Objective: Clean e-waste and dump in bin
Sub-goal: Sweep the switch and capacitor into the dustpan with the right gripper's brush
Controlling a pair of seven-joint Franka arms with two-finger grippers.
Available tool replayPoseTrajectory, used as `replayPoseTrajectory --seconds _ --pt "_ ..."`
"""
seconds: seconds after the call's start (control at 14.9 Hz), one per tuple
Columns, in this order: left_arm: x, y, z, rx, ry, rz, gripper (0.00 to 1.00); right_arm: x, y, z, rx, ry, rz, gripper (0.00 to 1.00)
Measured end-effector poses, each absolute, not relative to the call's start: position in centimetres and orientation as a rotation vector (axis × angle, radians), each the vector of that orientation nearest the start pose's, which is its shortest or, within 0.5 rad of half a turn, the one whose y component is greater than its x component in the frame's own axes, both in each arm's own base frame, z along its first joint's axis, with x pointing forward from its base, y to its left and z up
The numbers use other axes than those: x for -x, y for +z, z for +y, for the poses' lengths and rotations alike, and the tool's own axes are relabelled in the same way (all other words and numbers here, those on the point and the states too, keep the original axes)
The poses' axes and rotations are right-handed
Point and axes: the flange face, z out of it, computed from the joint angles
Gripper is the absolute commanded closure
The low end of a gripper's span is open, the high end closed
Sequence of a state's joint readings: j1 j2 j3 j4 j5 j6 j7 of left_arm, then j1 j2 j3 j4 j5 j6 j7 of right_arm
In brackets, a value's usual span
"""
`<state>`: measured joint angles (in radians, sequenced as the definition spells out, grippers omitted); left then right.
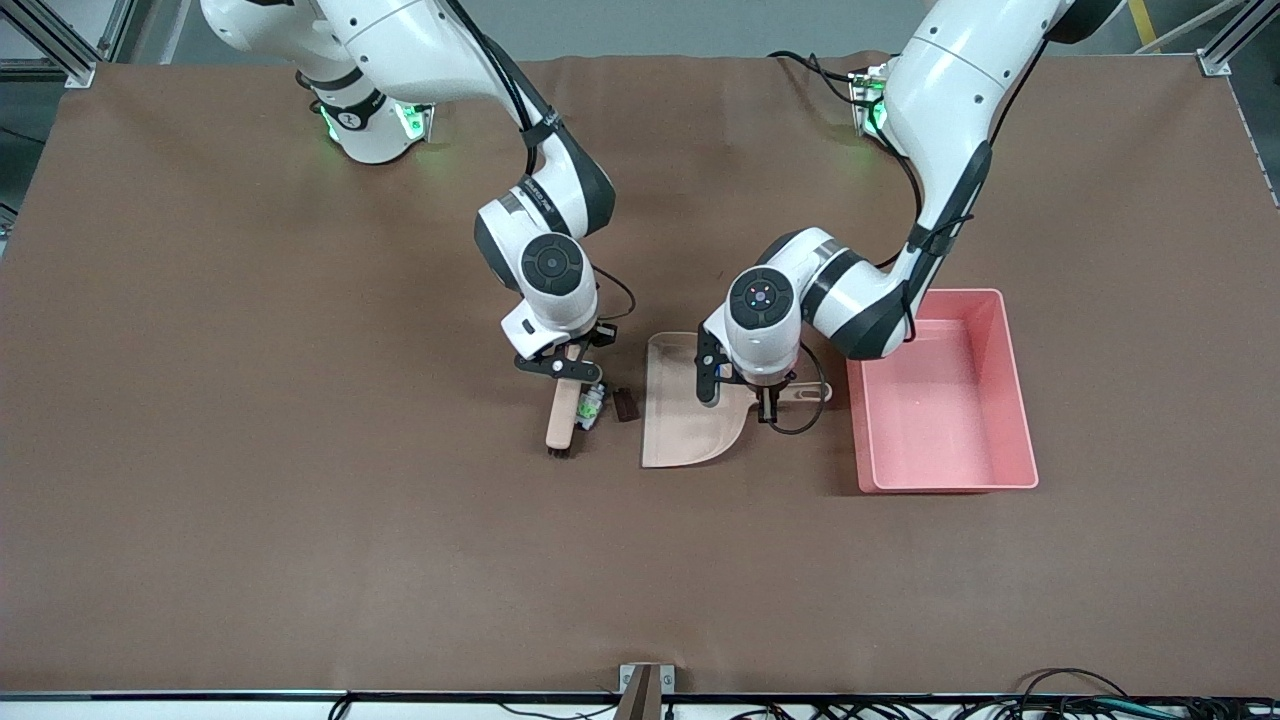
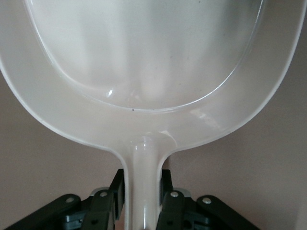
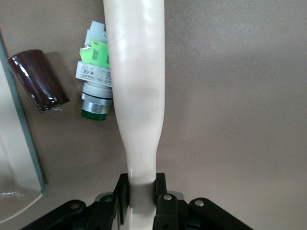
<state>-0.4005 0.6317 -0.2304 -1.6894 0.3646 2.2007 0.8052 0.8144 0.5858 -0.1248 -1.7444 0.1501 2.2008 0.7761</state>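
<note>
The e-waste lies on the brown cloth between the brush and the dustpan: a white-grey component with a green part [image 1: 592, 408] and a dark brown block [image 1: 626, 404]. Both show in the right wrist view, the component [image 3: 93, 79] touching the brush handle and the block [image 3: 38, 81] beside it. My right gripper [image 1: 562, 372] is shut on the beige brush handle [image 3: 136, 86]; its dark bristles [image 1: 560, 452] rest on the cloth. My left gripper [image 1: 768, 400] is shut on the handle [image 2: 142, 167] of the beige dustpan [image 1: 690, 410], which lies flat and looks empty. The pink bin [image 1: 930, 400] stands beside the dustpan, toward the left arm's end.
The dustpan's open edge [image 3: 14, 158] faces the e-waste at a short gap. A metal clamp [image 1: 645, 685] and cables sit at the table edge nearest the front camera. Brown cloth [image 1: 300, 500] covers the table.
</note>
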Motion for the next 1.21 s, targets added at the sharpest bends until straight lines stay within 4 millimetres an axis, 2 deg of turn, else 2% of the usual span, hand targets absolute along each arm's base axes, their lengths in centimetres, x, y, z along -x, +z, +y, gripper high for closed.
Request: replayPoseTrajectory --seconds 0.4,0.67,1.21 --pt "-55.51 23.06 -37.14 2.058 0.158 2.183 0.89 -49.48 22.99 42.72 3.174 0.201 0.217 1.00" --pt "-55.51 23.06 -37.14 2.058 0.158 2.183 0.89 -49.49 23.05 42.90 3.109 0.257 0.233 1.00" --pt "-55.56 23.02 -37.07 2.059 0.159 2.182 0.89 -49.60 23.12 43.11 3.083 0.252 0.231 1.00"
